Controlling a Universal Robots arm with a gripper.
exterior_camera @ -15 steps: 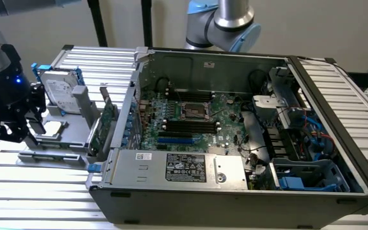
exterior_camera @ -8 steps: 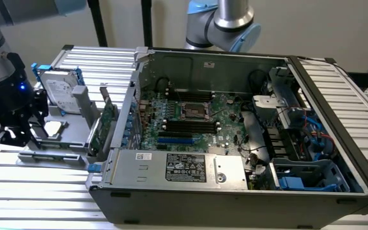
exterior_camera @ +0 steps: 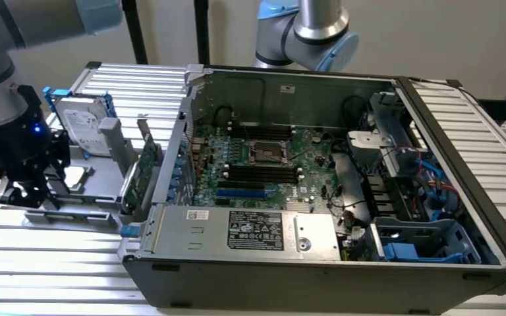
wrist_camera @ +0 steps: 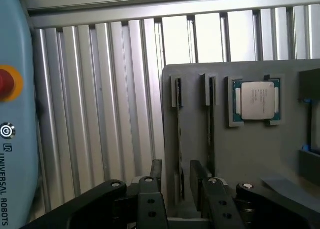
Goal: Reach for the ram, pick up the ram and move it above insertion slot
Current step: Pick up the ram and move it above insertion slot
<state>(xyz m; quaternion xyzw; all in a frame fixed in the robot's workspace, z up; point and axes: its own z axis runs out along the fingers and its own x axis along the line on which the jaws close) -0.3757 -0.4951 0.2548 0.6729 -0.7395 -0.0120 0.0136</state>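
Observation:
The ram (wrist_camera: 178,134) stands on edge in a groove of the grey holder block (wrist_camera: 192,74), seen as a thin dark strip. My gripper (wrist_camera: 176,166) is open, with one finger (wrist_camera: 156,171) on each side of the ram's near end and a small gap to it. In the exterior view my gripper (exterior_camera: 23,191) hangs over the holder (exterior_camera: 68,214) at the exterior view's left, beside the open computer case. The black memory slots (exterior_camera: 262,174) lie on the motherboard (exterior_camera: 310,148) inside the case.
A second thin stick (wrist_camera: 211,124) stands in the neighbouring groove, and a processor chip (wrist_camera: 257,101) lies beyond it. A hard drive (exterior_camera: 84,122) and a green expansion card (exterior_camera: 147,164) stand upright on the holder. A light blue pendant (wrist_camera: 12,114) is close alongside. The case wall (exterior_camera: 169,164) rises between holder and motherboard.

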